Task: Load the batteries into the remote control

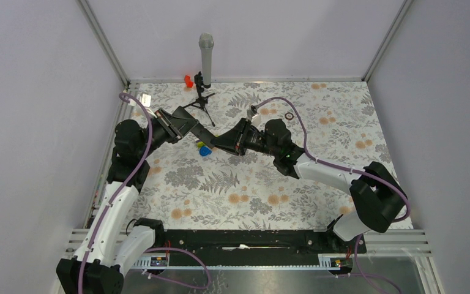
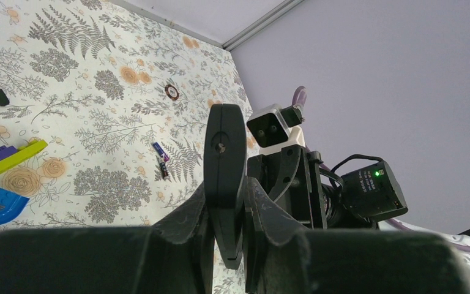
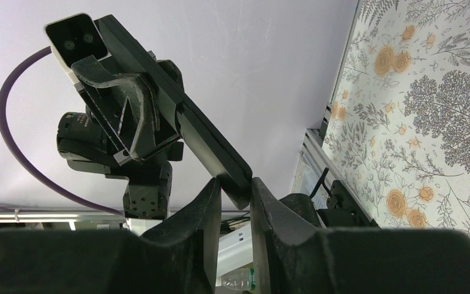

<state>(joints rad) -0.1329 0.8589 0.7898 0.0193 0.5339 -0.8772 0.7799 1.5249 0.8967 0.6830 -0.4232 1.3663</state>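
The remote control (image 1: 205, 133), a slim black bar, is held in the air between both grippers above the middle of the table. My left gripper (image 1: 190, 128) is shut on its left part; in the left wrist view the remote (image 2: 225, 153) stands edge-on between the jaws of this gripper (image 2: 226, 211). My right gripper (image 1: 220, 142) is shut on the remote's right tip; the right wrist view shows the tip (image 3: 235, 177) pinched between the fingers of this gripper (image 3: 235, 191). Two small batteries (image 2: 161, 159) lie on the floral table beyond the remote.
A grey microphone (image 1: 205, 58) on a black tripod stands at the back. A blue, yellow-green and purple toy piece (image 1: 204, 149) lies under the grippers. A small dark ring (image 1: 289, 115) lies at the back right. A red object (image 1: 188, 79) sits by the back wall.
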